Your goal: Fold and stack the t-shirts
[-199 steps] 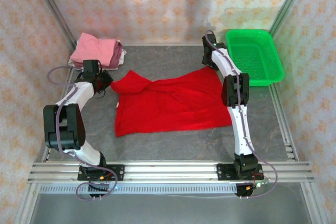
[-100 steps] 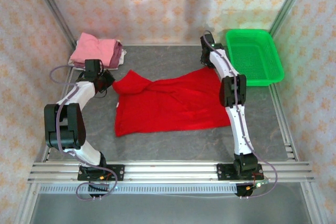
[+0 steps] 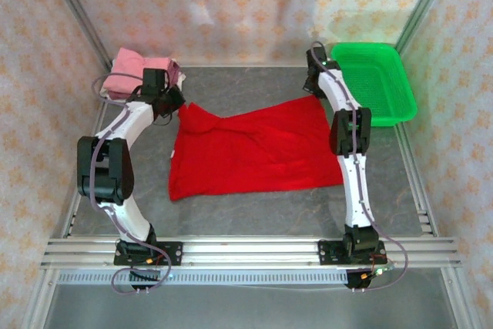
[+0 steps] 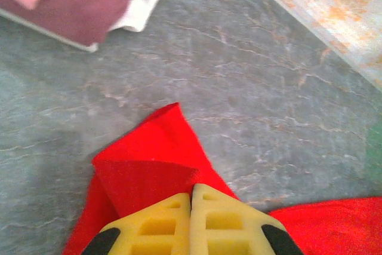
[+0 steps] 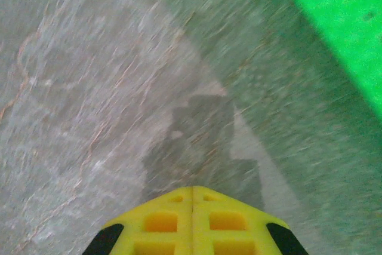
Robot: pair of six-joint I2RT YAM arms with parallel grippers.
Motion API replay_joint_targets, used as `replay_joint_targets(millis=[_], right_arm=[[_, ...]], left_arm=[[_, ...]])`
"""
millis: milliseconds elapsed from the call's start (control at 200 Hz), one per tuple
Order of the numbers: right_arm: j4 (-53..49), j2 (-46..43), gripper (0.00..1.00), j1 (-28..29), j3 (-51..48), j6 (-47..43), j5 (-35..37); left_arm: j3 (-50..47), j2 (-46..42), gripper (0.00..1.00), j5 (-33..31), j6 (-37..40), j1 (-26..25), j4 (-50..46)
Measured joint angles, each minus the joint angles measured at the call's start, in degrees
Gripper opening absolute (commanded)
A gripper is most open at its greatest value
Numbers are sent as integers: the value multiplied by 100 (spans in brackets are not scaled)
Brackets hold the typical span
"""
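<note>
The red t-shirt (image 3: 254, 152) lies spread on the table (image 3: 254, 82), and one corner peaks up right at the left gripper (image 4: 192, 190), whose yellow fingers (image 4: 158, 225) are pinched together on that fold. Ahead and to its left sits the folded pile of t-shirts (image 4: 83, 4), pink over mauve over white. Over at the right gripper (image 5: 192, 190), the jaws are closed with no cloth showing at the tips. There's bare table beneath it and the green basket (image 5: 334, 22) ahead to its right.

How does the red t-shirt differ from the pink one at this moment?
The red t-shirt lies spread open, one corner gripped by the left pincer; the pink t-shirt sits folded atop a stack, ungripped. Red is bright, pink pale. Both are plain cloth.
</note>
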Motion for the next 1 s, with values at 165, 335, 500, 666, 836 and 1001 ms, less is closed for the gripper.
replay_joint_targets(millis=[165, 335, 500, 666, 836, 1001], right_arm=[[24, -393, 0, -186, -179, -2, 66], [216, -745, 0, -195, -501, -7, 118], [570, -894, 0, -192, -872, -26, 199], [1213, -1139, 0, -184, -1637, -120, 304], [2177, -1687, 0, -186, -2852, -267, 538], [2949, -2026, 0, -186, -3517, -310, 787]], left_arm=[[597, 219, 0, 35, 0, -103, -210], [1460, 492, 0, -24, 138, -96, -605], [2413, 852, 0, -22, 262, -98, -988], [3029, 1248, 0, -37, 352, -96, -1307], [4162, 1996, 0, -48, 476, -96, -1829], [4962, 2590, 0, -83, 564, -98, -2194]])
